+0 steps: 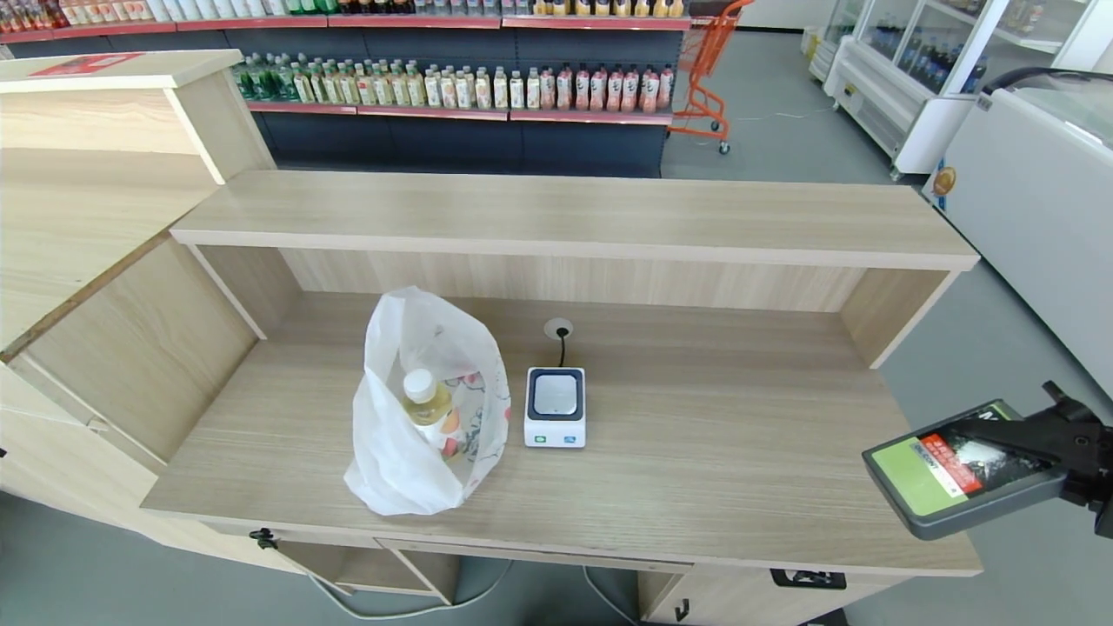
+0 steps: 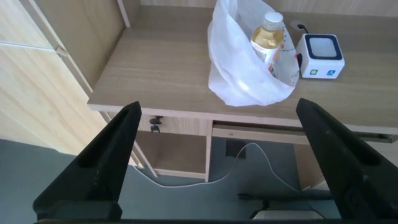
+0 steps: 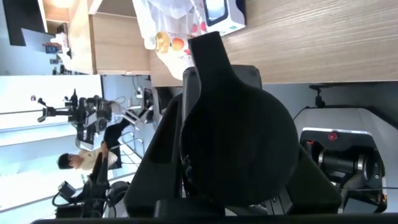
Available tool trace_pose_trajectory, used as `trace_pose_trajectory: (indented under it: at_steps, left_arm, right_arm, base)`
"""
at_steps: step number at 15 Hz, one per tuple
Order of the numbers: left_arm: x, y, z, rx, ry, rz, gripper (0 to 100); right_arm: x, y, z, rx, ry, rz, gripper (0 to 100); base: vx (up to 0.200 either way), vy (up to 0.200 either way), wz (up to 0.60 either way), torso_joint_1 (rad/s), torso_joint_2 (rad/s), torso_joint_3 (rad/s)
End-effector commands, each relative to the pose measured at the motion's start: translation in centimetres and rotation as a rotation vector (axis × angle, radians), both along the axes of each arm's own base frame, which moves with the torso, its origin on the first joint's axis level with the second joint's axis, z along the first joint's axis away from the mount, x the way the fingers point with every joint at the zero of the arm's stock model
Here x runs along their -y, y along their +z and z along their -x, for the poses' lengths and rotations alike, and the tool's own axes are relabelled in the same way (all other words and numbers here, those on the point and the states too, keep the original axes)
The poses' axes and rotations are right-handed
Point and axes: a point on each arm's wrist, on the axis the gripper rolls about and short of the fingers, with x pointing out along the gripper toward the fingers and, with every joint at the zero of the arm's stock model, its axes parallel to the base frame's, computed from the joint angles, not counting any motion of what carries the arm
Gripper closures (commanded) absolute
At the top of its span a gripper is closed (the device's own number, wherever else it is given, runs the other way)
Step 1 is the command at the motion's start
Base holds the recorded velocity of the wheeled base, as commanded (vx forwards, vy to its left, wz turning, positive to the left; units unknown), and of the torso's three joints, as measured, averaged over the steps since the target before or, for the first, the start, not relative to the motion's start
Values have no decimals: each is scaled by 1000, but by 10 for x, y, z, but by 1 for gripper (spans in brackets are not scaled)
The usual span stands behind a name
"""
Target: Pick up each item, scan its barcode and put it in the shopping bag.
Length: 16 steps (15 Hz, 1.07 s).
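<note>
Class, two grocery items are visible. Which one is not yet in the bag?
The green packet, held in the right tool at the right. The bottle already stands inside the white bag.

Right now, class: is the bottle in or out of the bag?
In: the bottle stands upright inside the open bag.

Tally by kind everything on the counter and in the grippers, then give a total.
bag: 1
bottle, inside the bag: 1
scanner: 1
packet, held: 1
Total: 4
</note>
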Motion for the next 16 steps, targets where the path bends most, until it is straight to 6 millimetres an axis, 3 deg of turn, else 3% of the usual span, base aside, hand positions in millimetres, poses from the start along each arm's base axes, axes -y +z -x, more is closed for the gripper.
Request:
trace_pose_trajectory:
  at_steps: [1, 7, 11, 16]
  left_arm:
    - [0, 0, 0, 0, 0, 0, 0]
    - [0, 0, 0, 0, 0, -2, 0]
    - [0, 0, 0, 0, 0, -3, 0]
    - [0, 0, 0, 0, 0, -9, 0]
  right_arm:
    - [1, -2, -4, -10, 1, -2, 100]
    - [6, -6, -14, -3, -36, 21, 100]
    - [5, -6, -12, -4, -37, 20, 100]
    - [5, -7, -18, -18, -66, 43, 100]
  base:
    - [0, 200, 0, 2, 2, 2]
    - [0, 200, 0, 1, 1, 6]
    - [0, 0, 0, 0, 0, 0]
    - [200, 0, 0, -3, -2, 2]
